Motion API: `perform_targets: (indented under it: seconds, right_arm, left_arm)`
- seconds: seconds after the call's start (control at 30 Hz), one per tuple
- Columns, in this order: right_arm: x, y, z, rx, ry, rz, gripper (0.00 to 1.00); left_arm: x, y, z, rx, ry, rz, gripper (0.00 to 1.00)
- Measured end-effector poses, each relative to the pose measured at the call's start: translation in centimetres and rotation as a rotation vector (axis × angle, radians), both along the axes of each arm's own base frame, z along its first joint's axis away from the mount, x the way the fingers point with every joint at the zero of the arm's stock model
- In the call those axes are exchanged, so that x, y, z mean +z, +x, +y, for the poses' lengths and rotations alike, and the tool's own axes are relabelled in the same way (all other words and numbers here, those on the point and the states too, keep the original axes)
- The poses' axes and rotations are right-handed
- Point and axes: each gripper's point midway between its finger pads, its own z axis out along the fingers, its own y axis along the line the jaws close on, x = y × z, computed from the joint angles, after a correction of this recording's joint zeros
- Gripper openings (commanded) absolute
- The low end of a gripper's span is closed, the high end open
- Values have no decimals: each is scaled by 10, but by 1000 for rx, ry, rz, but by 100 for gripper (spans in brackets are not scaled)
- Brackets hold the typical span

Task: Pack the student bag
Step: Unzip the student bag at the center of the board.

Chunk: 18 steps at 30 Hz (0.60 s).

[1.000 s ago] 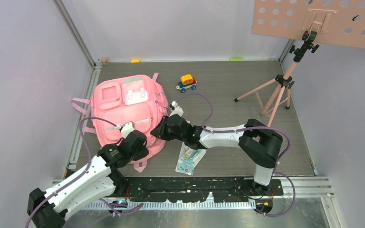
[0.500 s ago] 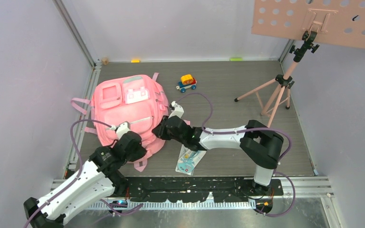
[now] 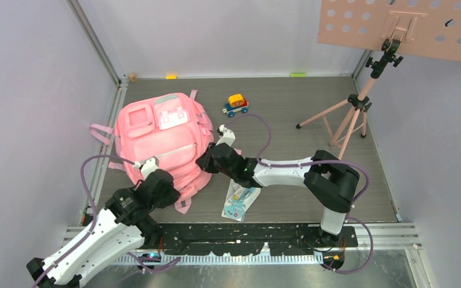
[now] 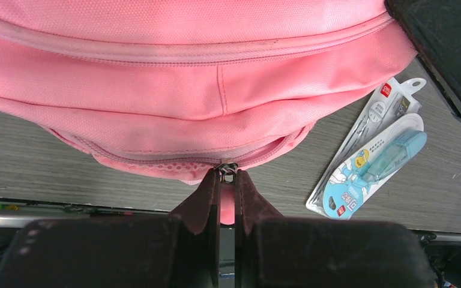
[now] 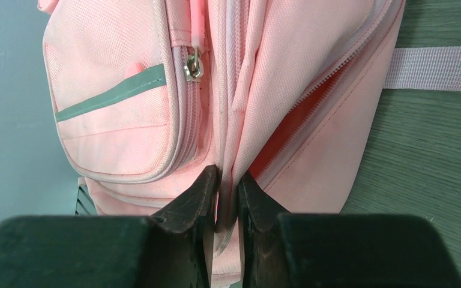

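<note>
**Left wrist view.** The left end effector (image 4: 228, 180) has its fingers pressed together on the pink zipper pull (image 4: 227, 207) at the near edge of the student bag (image 4: 216, 90). The bag lies flat on the table (image 4: 48, 150). That grip looks meant for dragging the slider along its track. A stationery pack (image 4: 369, 159) lies just beside the bag, likely waiting to go in.

**Right wrist view.** The right end effector (image 5: 228, 180) pinches a fold of the bag's fabric next to a zip seam (image 5: 303, 114) that gapes open. This probably braces the soft cloth so the zip runs rather than bunches.

**Top view.** The bag lies front-up at the table's left, with one arm at its near edge and the other at its right side. The fingertips are hidden under the wrists here, so neither grip can be checked from above. A toy car (image 3: 236, 104) stands well apart behind.
</note>
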Motion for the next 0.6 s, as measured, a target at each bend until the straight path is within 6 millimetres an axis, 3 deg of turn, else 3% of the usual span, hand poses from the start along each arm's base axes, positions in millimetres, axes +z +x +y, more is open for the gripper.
perform_targets:
  seconds: [0.2,0.6]
  right_arm:
    - [-1,6,-4,-16,-12,-12,1]
    - [0,7,-8,-68,-64,-85,0]
  left_arm:
    - [-2,5,-13,-50,-4,16,0]
    - [-9,39,-73,-168,-78,9,0]
